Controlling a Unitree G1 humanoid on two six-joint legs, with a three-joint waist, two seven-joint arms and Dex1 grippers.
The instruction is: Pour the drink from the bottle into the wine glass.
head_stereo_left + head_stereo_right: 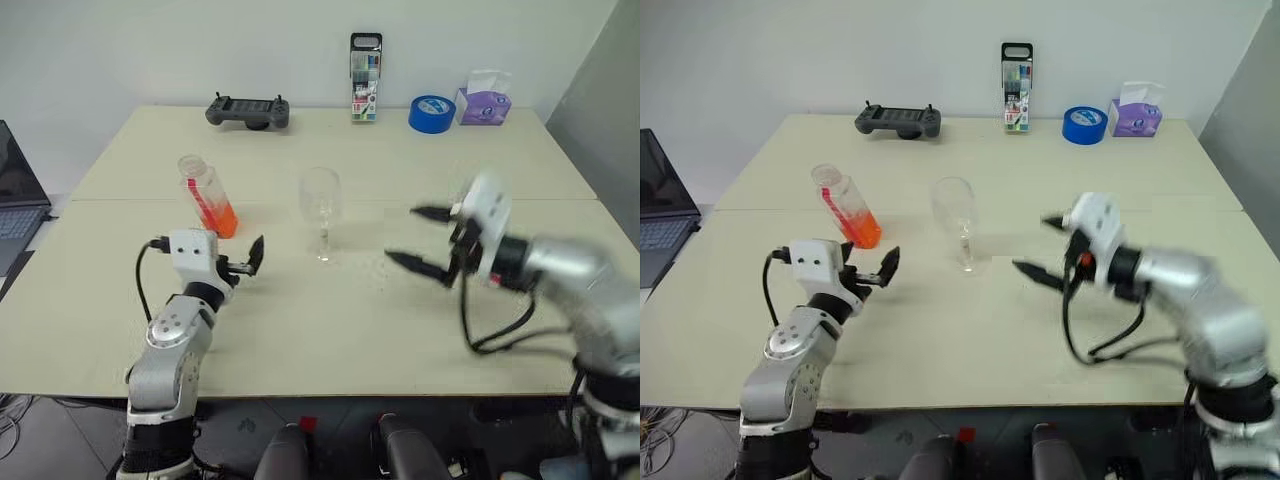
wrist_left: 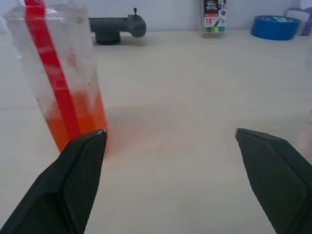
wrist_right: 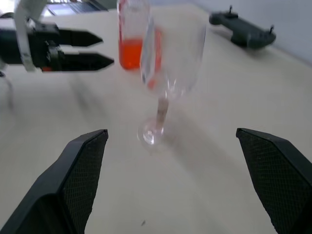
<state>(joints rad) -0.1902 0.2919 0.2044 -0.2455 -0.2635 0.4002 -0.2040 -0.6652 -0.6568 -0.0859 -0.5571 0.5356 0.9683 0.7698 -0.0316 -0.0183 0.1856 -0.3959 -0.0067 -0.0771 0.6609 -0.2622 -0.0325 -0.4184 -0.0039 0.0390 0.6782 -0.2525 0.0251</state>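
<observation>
1. While you look over the pale beige surface (image 1: 300,330), you see the small slim clear plastic bottle (image 1: 206,196) standing to the left of centre, leaning slightly, with no cap on its open mouth.
2. You find the translucent orange-red drink (image 1: 222,220) filling only the lowest part of that bottle.
3. You see the clear stemmed wine glass (image 1: 321,210) upright near the middle of the surface, to the right of the bottle and apart from it, its bowl holding nothing.
4. Your left gripper (image 1: 248,262) sits just nearer than the bottle, its black fingers spread wide and gripping nothing; in the left wrist view one fingertip (image 2: 92,146) lies in front of the bottle's base, and you cannot tell whether it touches.
5. Your right gripper (image 1: 425,240) hangs above the surface to the right of the glass, apart from it, pointing toward it with its fingers wide apart and nothing between them.
6. Along the far edge you see, from left to right, a dark grey handheld controller (image 1: 248,111), an upright pack of coloured markers (image 1: 365,78), a blue roll of tape (image 1: 431,113) and a purple tissue box (image 1: 484,102).
7. At the far left edge sits an open laptop (image 1: 15,205).
</observation>
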